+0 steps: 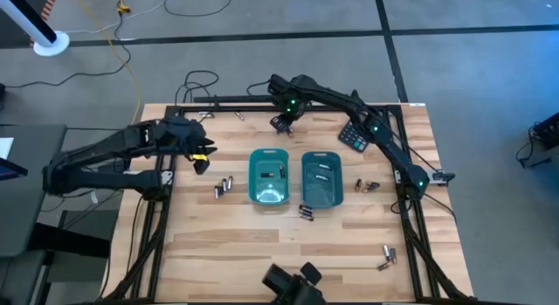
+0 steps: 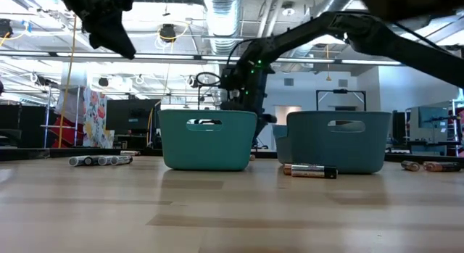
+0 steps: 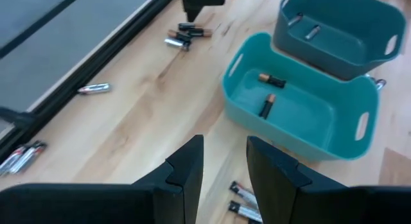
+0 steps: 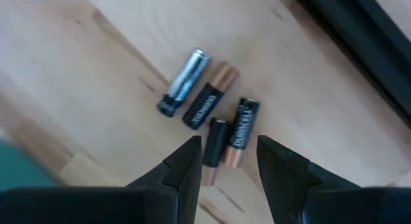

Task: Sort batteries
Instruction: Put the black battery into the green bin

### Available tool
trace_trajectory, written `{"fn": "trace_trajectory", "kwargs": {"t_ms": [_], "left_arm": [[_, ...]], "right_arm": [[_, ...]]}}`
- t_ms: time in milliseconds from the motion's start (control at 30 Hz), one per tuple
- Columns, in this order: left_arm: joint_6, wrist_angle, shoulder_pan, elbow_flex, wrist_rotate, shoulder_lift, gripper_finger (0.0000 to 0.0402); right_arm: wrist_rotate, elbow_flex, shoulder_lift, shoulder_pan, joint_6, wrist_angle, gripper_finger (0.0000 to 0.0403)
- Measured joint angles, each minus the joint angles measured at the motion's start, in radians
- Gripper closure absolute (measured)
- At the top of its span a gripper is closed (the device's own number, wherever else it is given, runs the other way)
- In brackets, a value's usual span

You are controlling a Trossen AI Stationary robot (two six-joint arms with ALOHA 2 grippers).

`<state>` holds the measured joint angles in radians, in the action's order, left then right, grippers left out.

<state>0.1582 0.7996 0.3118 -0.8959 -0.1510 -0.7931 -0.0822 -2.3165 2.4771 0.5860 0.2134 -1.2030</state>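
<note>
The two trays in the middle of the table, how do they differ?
The left tray is a brighter teal; the right tray is a darker, greyer teal. In the left wrist view the brighter tray holds two dark batteries with coppery ends, while the darker tray holds two silvery ones. Both are the same shape, upright, side by side, with slot handles.
</note>
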Motion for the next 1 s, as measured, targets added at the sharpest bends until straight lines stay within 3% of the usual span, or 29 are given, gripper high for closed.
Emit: {"fn": "trace_trajectory", "kwargs": {"t_ms": [300, 733, 1000], "left_arm": [[-0.032, 0.020, 0.048, 0.000, 0.017, 0.017, 0.0288], [-0.039, 0.016, 0.087, 0.000, 0.044, 0.017, 0.0288], [-0.030, 0.018, 0.087, 0.000, 0.047, 0.017, 0.0288]], "right_arm": [[-0.050, -0.003, 0.000, 0.048, 0.047, -0.020, 0.0237], [-0.075, -0.001, 0.079, 0.046, -0.036, -0.061, 0.0283], [-0.074, -0.002, 0.078, 0.050, -0.058, -0.066, 0.0286]]}}
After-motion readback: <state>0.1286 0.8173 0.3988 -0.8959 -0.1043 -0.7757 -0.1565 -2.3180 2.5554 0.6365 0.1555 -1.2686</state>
